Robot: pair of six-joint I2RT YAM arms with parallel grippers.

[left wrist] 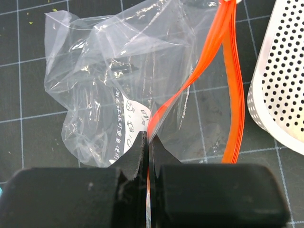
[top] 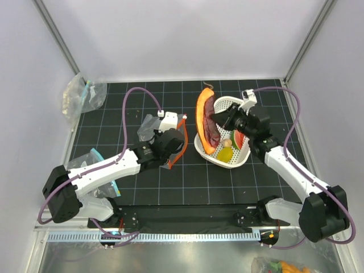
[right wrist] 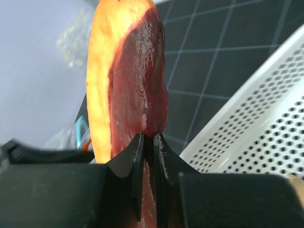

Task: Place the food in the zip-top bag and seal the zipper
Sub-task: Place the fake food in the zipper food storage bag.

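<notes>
Left edge of the desk: 2 spare clear bags with teal trim, 1 at the far left corner (top: 82, 94), 1 toward the near left (top: 94, 159); ignore both. Left of centre, the left tool (left wrist: 148, 142) is clamped on 1 lip of the zip-top bag (left wrist: 109, 71), jaws fully closed on the film right at the zipper (left wrist: 232, 95). The bag lies crumpled on the desk and the 2 orange tracks are parted, so the mouth looks open. My read is that the film is light, soft, crinkly and slippery and will collapse if grabbed mid-panel. The zipper strip is the stiffer part, so hold there, 1 lip per tool for sealing. Right of the bag, the right tool (right wrist: 148, 142) is pinched near the middle of the dark red piece (right wrist: 137, 80), which sits flush against the orange piece (right wrist: 99, 95). Both are held upright above the far left rim of the white basket (top: 227, 102), and I can't tell whether they are 1 moulding or 2. It is likely hard, smooth, light plastic. It is long and gripped near the middle, so it may pivot in the jaws. The basket is right of centre and holds 1 watermelon slice (top: 239, 139), 1 peach ball (top: 227, 143) and 1 lemon (top: 226, 154). Count: 1 task bag, 1 zipper, 1 basket, 3 foods in the basket, 1 or 2 lifted, 0 bagged.
</notes>
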